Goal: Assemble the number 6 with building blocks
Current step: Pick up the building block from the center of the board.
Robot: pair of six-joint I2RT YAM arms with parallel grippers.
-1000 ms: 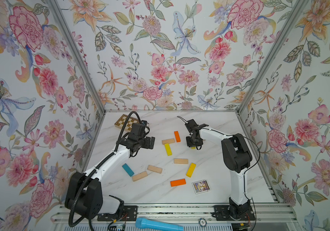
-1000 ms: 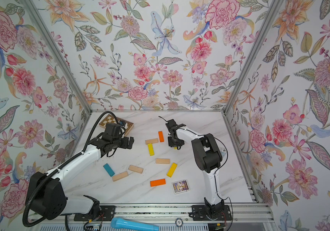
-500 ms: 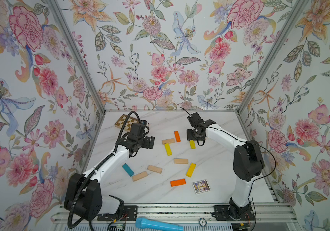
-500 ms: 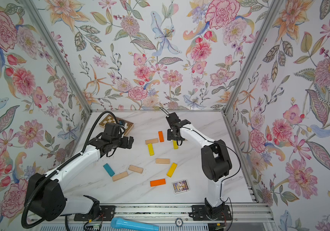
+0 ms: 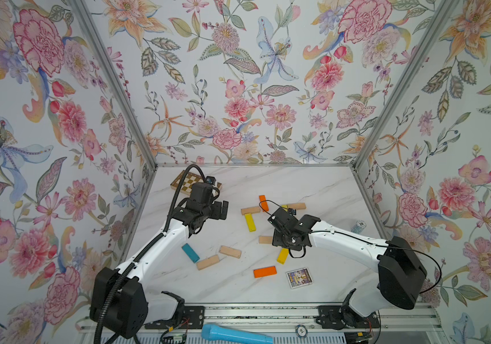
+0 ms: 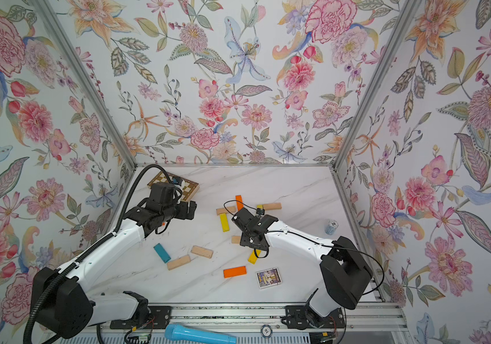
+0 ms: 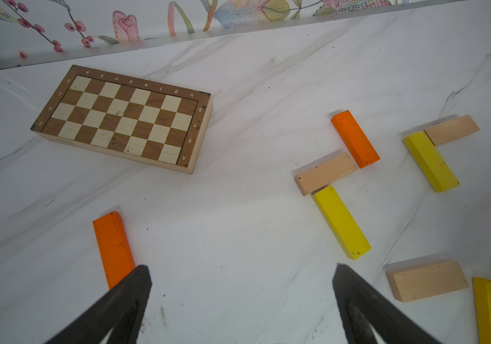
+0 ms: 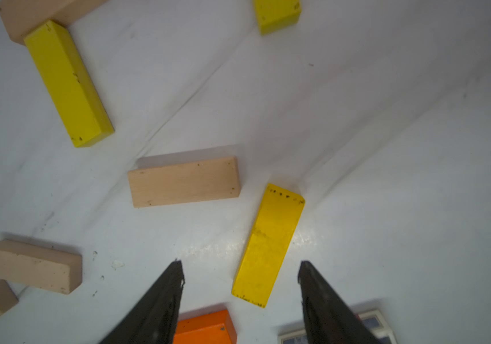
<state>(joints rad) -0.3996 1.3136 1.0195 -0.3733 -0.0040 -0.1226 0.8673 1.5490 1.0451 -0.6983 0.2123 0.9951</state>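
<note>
Grippers both spread over scattered building blocks (image 5: pixel 250 222) mid-desk.
Left gripper (image 7: pixel 241 268) stands wide apart, empty, above bare desk (image 7: pixel 238 89) beside an orange block (image 7: pixel 113 247), near the chequered board (image 7: pixel 125 119) in the far left corner. Right gripper (image 8: pixel 241 263) hangs with jaws parted either side of a yellow block (image 8: pixel 268 244), not clamped on it, toward the desk's front edge; a beige block (image 8: pixel 183 181) lies just beside it.

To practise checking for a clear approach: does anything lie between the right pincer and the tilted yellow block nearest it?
Nothing visible does. In the right wrist view the open right pincer has the yellow block showing straight between its fingertips. The beige block lies off to the side, not touching it.
</note>
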